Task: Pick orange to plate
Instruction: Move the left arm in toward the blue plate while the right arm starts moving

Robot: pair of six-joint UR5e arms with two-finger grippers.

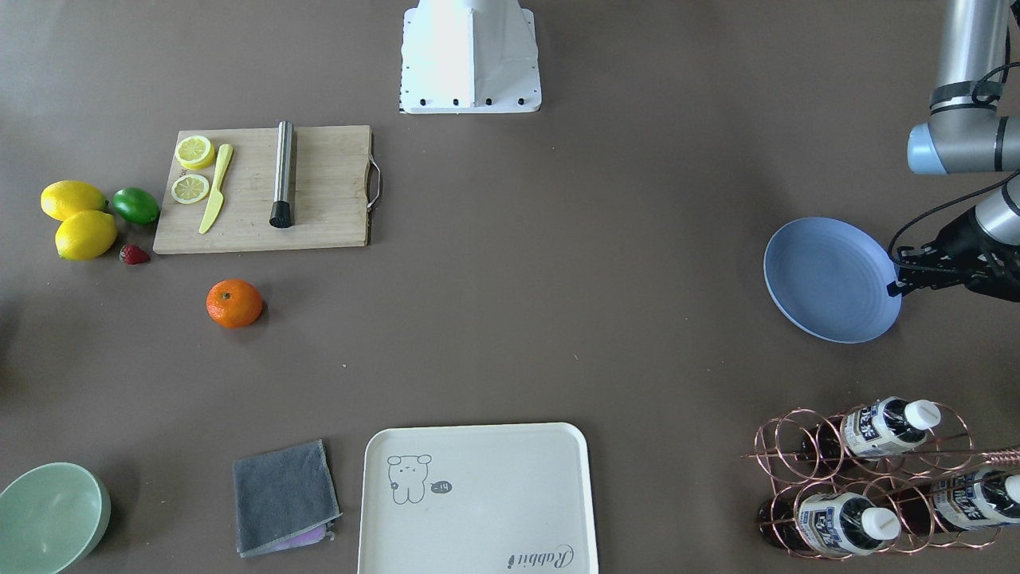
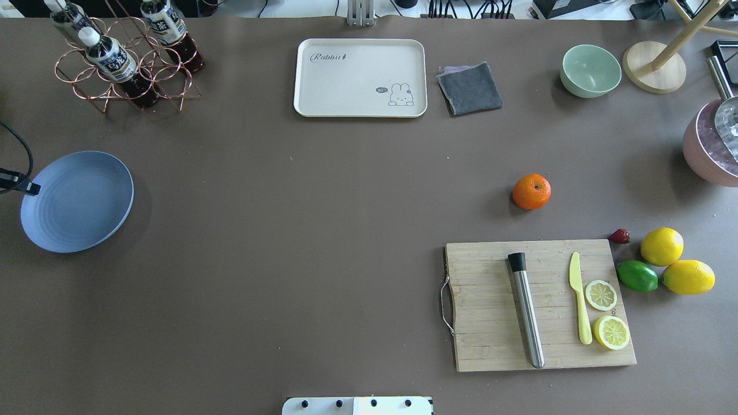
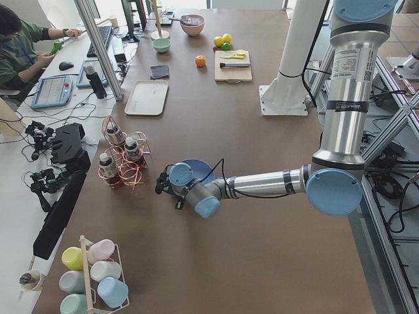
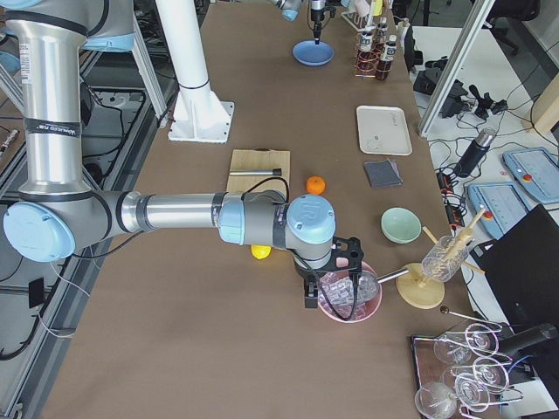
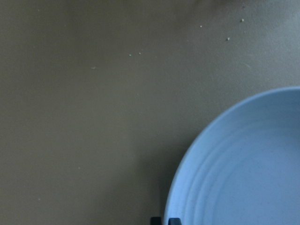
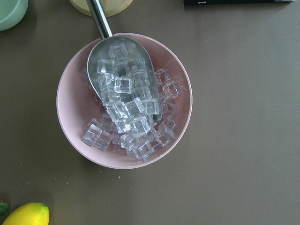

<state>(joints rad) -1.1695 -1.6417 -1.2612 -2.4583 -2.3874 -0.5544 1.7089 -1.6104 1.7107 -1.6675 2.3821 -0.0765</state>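
Evidently untouched, the orange (image 2: 531, 191) sat on the tabletop (image 2: 346, 230), well apart from the plate (image 2: 75, 202). The left claw (image 1: 904, 281) stood nearly closed, the right claw (image 4: 332, 295) wide open. Reaching the orange seemed the next step, likely for the right claw, over the ice bowl (image 6: 68, 93).

Long table (image 2: 300, 230) with a matte brown top, lit evenly from above so that shadows fall soft and short. Beside one long edge stands a white desk (image 3: 16, 209) with a keyboard (image 3: 101, 39), a tablet (image 3: 51, 90) and loose cables; an operator (image 3: 19, 49) sits there. Aluminium posts (image 3: 100, 46) rise between desk and table. Grey floor (image 4: 17, 393) borders the opposite edge.
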